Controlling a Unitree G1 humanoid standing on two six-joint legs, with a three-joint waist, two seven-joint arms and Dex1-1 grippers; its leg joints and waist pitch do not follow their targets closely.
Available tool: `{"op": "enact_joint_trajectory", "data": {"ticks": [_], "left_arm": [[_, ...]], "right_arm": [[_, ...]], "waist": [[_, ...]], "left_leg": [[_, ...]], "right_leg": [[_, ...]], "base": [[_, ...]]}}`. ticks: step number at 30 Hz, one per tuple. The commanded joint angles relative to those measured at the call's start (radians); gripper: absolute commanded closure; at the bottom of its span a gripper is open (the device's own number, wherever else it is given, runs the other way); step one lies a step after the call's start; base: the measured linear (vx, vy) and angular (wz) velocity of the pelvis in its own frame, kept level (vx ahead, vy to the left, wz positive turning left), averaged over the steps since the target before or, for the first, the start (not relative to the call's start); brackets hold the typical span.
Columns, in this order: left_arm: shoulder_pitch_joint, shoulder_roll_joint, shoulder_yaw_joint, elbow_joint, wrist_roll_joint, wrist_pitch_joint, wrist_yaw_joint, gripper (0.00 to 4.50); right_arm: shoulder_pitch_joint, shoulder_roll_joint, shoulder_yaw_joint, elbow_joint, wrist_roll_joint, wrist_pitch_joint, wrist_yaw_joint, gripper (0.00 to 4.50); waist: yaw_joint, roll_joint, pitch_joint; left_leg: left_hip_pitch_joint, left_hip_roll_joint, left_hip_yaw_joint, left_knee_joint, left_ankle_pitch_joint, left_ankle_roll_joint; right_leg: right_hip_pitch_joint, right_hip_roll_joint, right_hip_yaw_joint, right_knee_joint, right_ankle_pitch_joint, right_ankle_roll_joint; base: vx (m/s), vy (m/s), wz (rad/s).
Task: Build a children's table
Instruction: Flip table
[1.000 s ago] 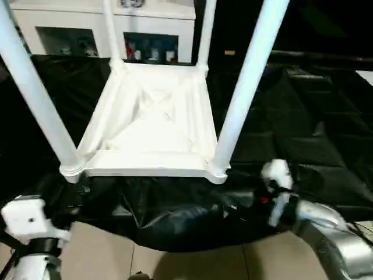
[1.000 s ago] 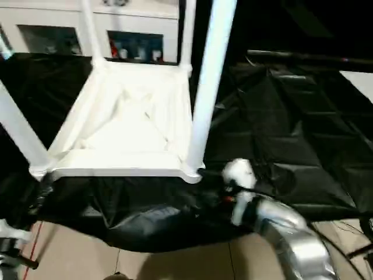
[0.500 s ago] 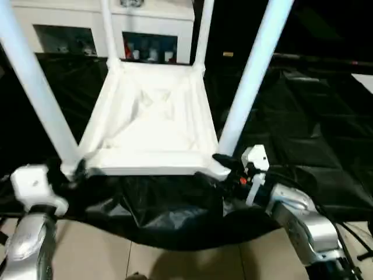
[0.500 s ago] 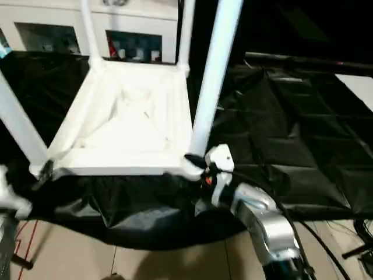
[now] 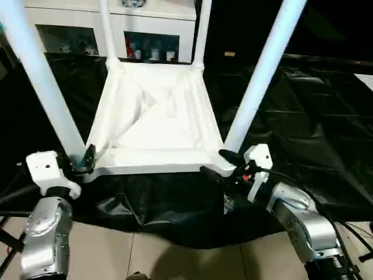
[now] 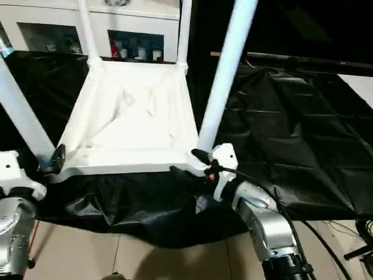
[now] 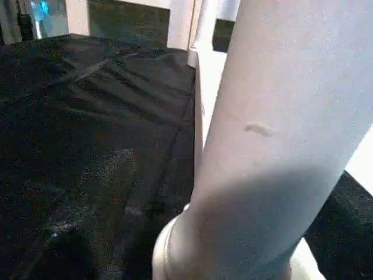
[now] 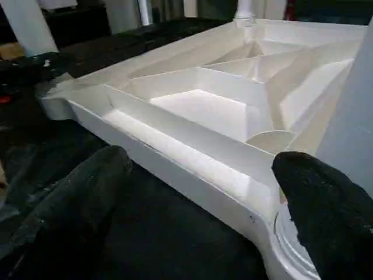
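From the head views the tabletop (image 5: pixel 154 116) lies upside down on the black-draped counter (image 5: pixel 303 116) with all 4 legs (image 5: pixel 265 70) standing up from its corner sockets, I'd guess so they could be pushed in from above. The left wrist view sits right against the near-left leg (image 7: pixel 274 146), and the left tool (image 5: pixel 86 158) is spread wide at that corner, grasping nothing. In the right wrist view the right tool (image 8: pixel 198 192) straddles the near-right corner, fingers (image 8: pixel 326 216) apart, released, and the ribbed pockets hold nothing.
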Motion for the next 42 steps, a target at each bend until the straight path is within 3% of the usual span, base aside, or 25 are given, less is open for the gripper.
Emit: {"op": "enact_joint_trajectory", "data": {"ticks": [1,5,8,15,18,26,30,34,36,37,38,41,42], "left_arm": [[0.006,-0.008,-0.002,-0.013,-0.001,0.016,0.016,0.37],[0.001,-0.013,-0.002,-0.014,-0.008,0.030,0.021,0.64],[-0.001,-0.007,-0.015,-0.021,-0.001,0.052,0.018,0.89],[0.012,-0.029,-0.028,-0.041,-0.026,0.099,0.021,1.57],[0.007,-0.040,-0.021,-0.041,-0.042,0.102,0.024,1.75],[-0.002,-0.061,-0.016,-0.072,-0.097,0.148,0.005,1.81],[-0.006,-0.080,-0.012,-0.096,-0.127,0.177,0.005,1.81],[-0.080,-0.185,0.027,-0.174,-0.314,0.286,0.063,1.81],[-0.095,-0.202,0.020,-0.187,-0.335,0.302,0.066,1.81],[-0.101,-0.209,0.011,-0.196,-0.340,0.315,0.067,1.81],[-0.105,-0.215,0.004,-0.203,-0.340,0.325,0.068,1.81],[-0.113,-0.227,-0.016,-0.223,-0.331,0.352,0.063,1.87],[-0.114,-0.229,-0.022,-0.229,-0.326,0.360,0.060,1.93]], "right_arm": [[0.007,-0.012,0.002,-0.027,0.030,0.018,0.043,0.00],[0.007,-0.028,0.042,-0.066,0.080,0.067,0.136,0.00],[-0.012,-0.049,0.095,-0.061,0.050,0.058,0.185,0.00],[-0.065,-0.008,0.088,-0.003,0.025,0.026,0.150,0.00],[-0.066,-0.005,0.092,-0.001,0.033,0.028,0.151,0.00],[-0.060,0.001,0.102,0.011,0.017,0.020,0.163,0.00],[-0.059,0.001,0.102,0.006,0.019,0.024,0.164,0.00],[-0.053,0.002,0.101,-0.008,0.025,0.040,0.163,0.00],[-0.056,0.010,0.098,0.003,0.021,0.042,0.148,0.00],[-0.064,0.016,0.093,0.019,0.011,0.046,0.125,0.00],[-0.074,0.022,0.088,0.041,-0.004,0.048,0.095,0.00],[-0.102,0.048,0.063,0.105,-0.037,0.035,0.006,0.00],[-0.108,0.056,0.055,0.119,-0.040,0.030,-0.012,0.00]], "waist": [[0.002,0.017,-0.041],[0.001,0.020,-0.041],[0.002,0.021,-0.040],[0.000,0.024,-0.040],[0.004,0.018,-0.042],[0.007,0.017,-0.040],[0.007,0.019,-0.042],[0.011,0.013,-0.047],[0.020,0.009,-0.052],[0.023,0.014,-0.054],[0.023,0.012,-0.053],[0.017,0.009,-0.049],[0.016,0.013,-0.047]], "left_leg": [[0.012,0.073,-0.028,-0.092,-0.171,0.014],[0.013,0.074,-0.030,-0.092,-0.172,0.026],[0.012,0.075,-0.030,-0.093,-0.177,0.024],[0.013,0.075,-0.029,-0.094,-0.171,0.005],[0.012,0.074,-0.028,-0.091,-0.138,0.017],[0.013,0.075,-0.026,-0.092,-0.142,0.021],[0.012,0.074,-0.025,-0.089,-0.117,0.029],[0.010,0.072,-0.019,-0.080,-0.061,0.046],[0.006,0.067,-0.013,-0.072,-0.022,0.063],[0.005,0.067,-0.012,-0.070,-0.006,0.071],[0.002,0.066,-0.012,-0.070,-0.001,0.074],[0.002,0.069,-0.013,-0.075,-0.036,0.064],[0.004,0.070,-0.013,-0.079,-0.053,0.049]], "right_leg": [[0.020,-0.107,0.062,-0.079,0.091,-0.185],[0.019,-0.106,0.060,-0.080,0.091,-0.185],[0.019,-0.106,0.060,-0.082,0.078,-0.185],[0.016,-0.107,0.061,-0.080,0.077,-0.202],[0.019,-0.106,0.061,-0.077,0.123,-0.196],[0.017,-0.108,0.061,-0.080,0.094,-0.191],[0.018,-0.107,0.061,-0.078,0.123,-0.194],[0.020,-0.107,0.059,-0.070,0.194,-0.217],[0.020,-0.104,0.061,-0.064,0.247,-0.223],[0.016,-0.102,0.059,-0.060,0.279,-0.229],[0.015,-0.101,0.058,-0.060,0.289,-0.229],[0.016,-0.101,0.056,-0.065,0.242,-0.221],[0.012,-0.103,0.056,-0.068,0.211,-0.228]], "base": [[0.000,0.000,0.00],[0.000,0.000,0.00],[0.000,0.000,0.00],[0.000,0.000,0.00],[0.000,0.000,0.00],[0.000,0.000,0.00],[0.000,0.000,0.00],[0.000,0.000,0.00],[0.000,0.000,0.00],[0.000,0.000,0.00],[0.000,0.000,0.00],[0.000,0.000,0.00],[0.000,0.000,0.00]]}}
